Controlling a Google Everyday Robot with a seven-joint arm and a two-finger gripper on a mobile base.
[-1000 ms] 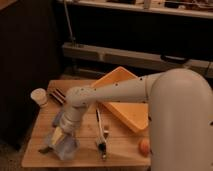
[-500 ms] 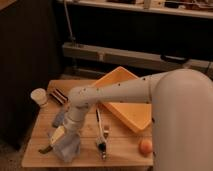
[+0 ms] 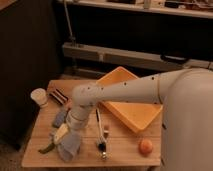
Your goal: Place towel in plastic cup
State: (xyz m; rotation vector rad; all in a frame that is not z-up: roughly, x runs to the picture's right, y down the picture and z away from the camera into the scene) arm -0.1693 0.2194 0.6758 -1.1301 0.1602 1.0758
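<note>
The towel [image 3: 70, 146] is a bunched pale blue-grey cloth at the front left of the wooden table [image 3: 125, 152]. It is below my gripper [image 3: 64, 135], which points down over it and is wide open. A small green shape [image 3: 47, 148] lies just left of the towel by the table's front edge. I cannot tell whether it is the plastic cup, which otherwise stays hidden behind the gripper and the cloth.
A white cup [image 3: 39, 96] stands at the table's back left, with a flat blue-grey pad [image 3: 60, 118] in front of it. A yellow tray [image 3: 129, 99] fills the back right. A dark tool [image 3: 101, 135] lies mid-table, and an orange fruit [image 3: 146, 146] sits front right.
The gripper has shifted slightly to the right. Everything else on the table is where it was.
</note>
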